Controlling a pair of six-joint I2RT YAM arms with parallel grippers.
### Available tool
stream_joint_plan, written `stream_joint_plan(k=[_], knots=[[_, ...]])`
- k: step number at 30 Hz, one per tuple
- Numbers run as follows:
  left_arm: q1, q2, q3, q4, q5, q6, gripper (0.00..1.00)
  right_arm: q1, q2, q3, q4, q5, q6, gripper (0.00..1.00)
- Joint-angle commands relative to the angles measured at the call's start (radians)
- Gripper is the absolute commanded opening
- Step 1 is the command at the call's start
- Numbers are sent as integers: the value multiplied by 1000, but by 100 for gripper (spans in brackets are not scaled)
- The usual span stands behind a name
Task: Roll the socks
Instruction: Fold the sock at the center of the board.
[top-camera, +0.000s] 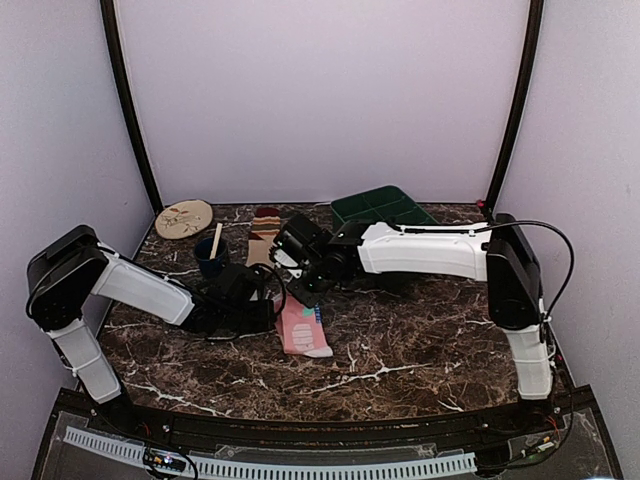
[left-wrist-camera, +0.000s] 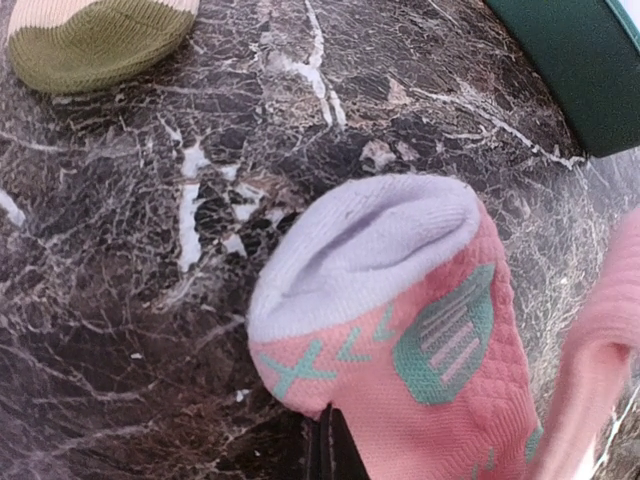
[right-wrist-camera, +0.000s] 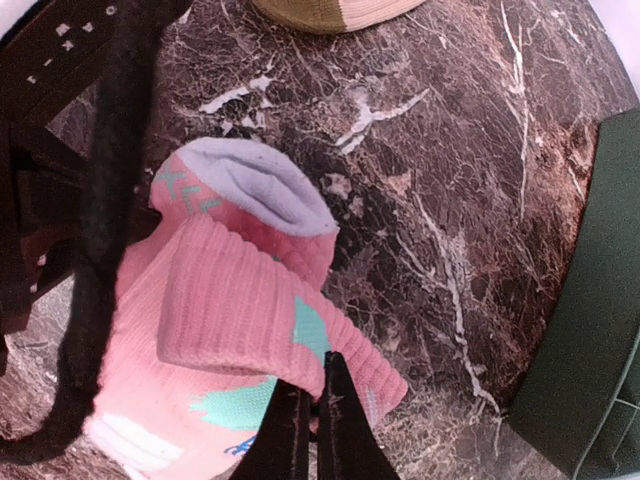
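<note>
On dark white-veined marble tabletop (top-camera: 420, 345), pink sock (top-camera: 303, 335); pale walls (top-camera: 320, 90) around

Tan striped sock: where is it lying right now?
In the top view the tan striped sock lies at the back, left of centre, between the blue cup and the green tray.

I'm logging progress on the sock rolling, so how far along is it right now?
Done: nothing is fully rolled yet. In hand: the pink sock is folded partly over itself, with the left gripper and the right gripper both shut on it. Left: finishing that roll, and then the striped sock, which lies flat and untouched farther back.
</note>
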Motion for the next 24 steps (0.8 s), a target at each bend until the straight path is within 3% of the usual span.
stream_joint_plan(k=[1, 24], knots=[[-7, 86, -75, -236, 102, 7, 0, -21, 35, 50, 45, -37, -14, 0], [-7, 99, -73, -214, 121, 35, 0, -71, 192, 178, 93, -138, -23, 0]])
